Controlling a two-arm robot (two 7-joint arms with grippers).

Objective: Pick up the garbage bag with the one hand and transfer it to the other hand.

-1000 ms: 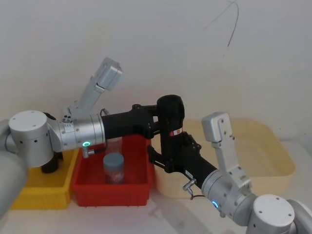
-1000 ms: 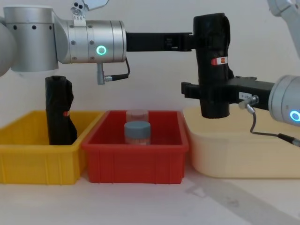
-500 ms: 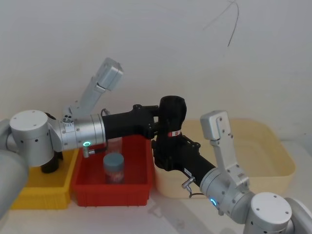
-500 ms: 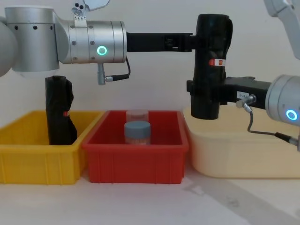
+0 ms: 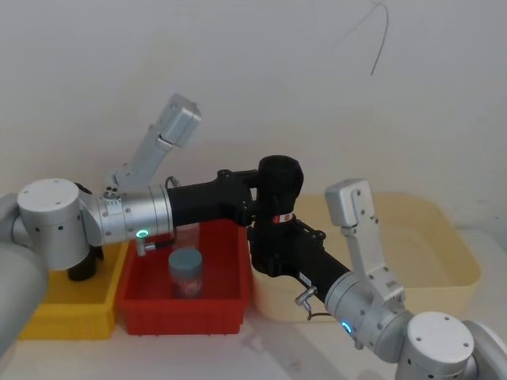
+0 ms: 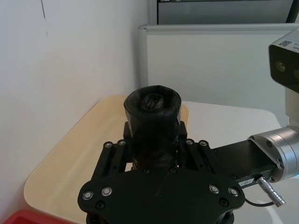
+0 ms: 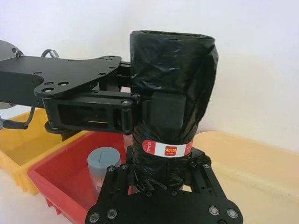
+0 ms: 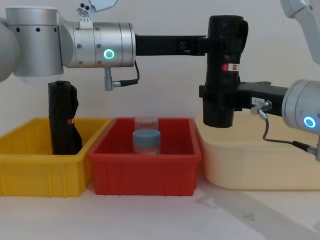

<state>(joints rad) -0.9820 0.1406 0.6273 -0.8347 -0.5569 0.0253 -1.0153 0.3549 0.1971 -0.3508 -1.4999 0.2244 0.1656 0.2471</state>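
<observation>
Garbage bag: red/white label band round the roll, w/ small characters, red on white and white on red, too small to read. Grey housing on right arm: white sticker w/ QR-type code, not readable. Right gripper body: tiny white tag, print illegible.

The left silver cylindrical arm with the green ring light reaches level toward the robot's right; its black long-fingered pincer is clamped on the upper part of an upright black plastic roll; the right silver-grey arm with the blue ring light comes in lower, its black pincer set around the roll's lower part.
</observation>
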